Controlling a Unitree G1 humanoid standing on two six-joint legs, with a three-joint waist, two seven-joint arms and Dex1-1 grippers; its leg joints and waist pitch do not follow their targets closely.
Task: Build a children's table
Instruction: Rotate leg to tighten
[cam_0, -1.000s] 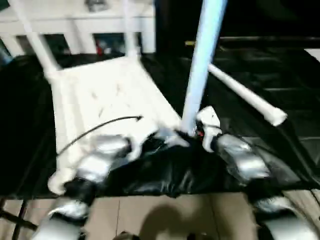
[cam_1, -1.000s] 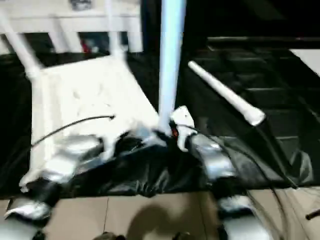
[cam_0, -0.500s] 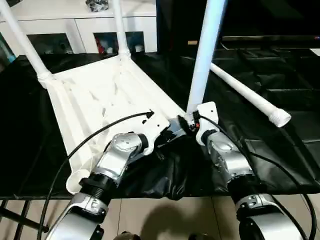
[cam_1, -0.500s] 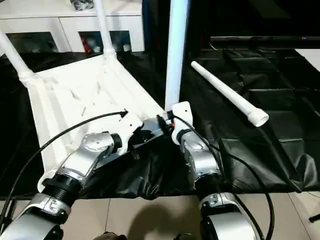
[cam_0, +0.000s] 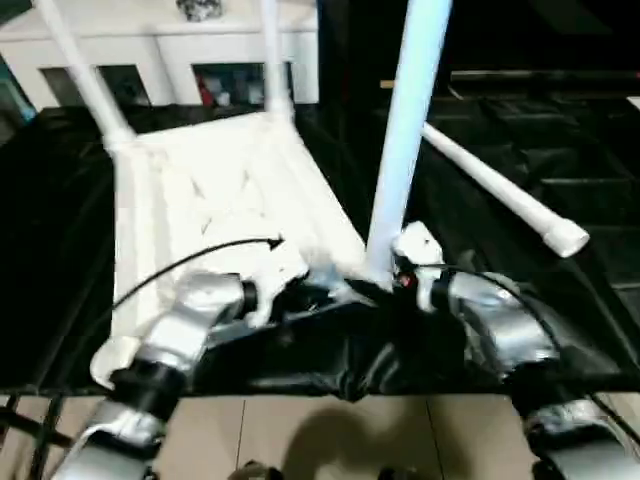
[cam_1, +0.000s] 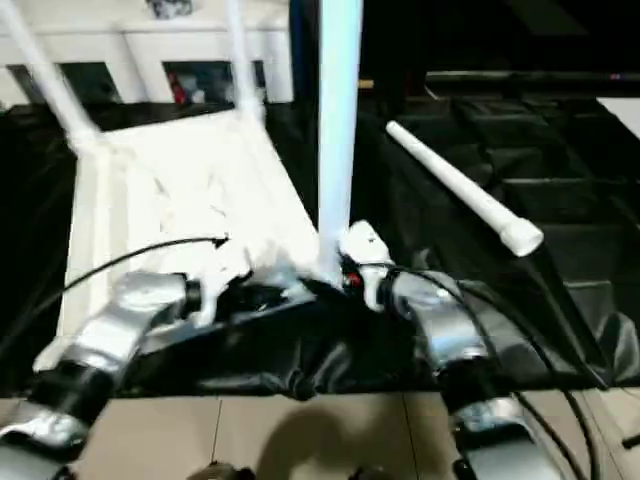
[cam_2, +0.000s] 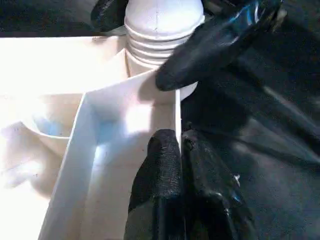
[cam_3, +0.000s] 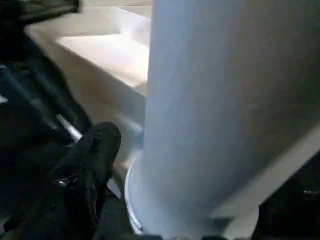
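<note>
1. Since half a second ago your head views have shifted, which is camera movement. Within it, your forearms have spread apart: the left one now angles toward the lower left of the frame, the right one toward the lower right.
2. Your right gripper has been widening around the upright leg. In the right wrist view one black finger stands clear of the tube, so those jaws are released, not grasping.
3. Your left gripper is clenched; the left wrist view shows both fingertips pressed together against the tabletop wall near the corner socket.
4. That wrist view also shows the leg's ribbed base seated in the socket, with a finger of the other gripper against it; the head views blur this.
5. The tabletop lies upside down at centre left, with two more legs rising from its far corners.
6. A loose leg lies diagonally at the right, apart from the tabletop.
7. Everything rests on a black sheet; a white cabinet stands at the upper left and tiled floor runs along the bottom.
</note>
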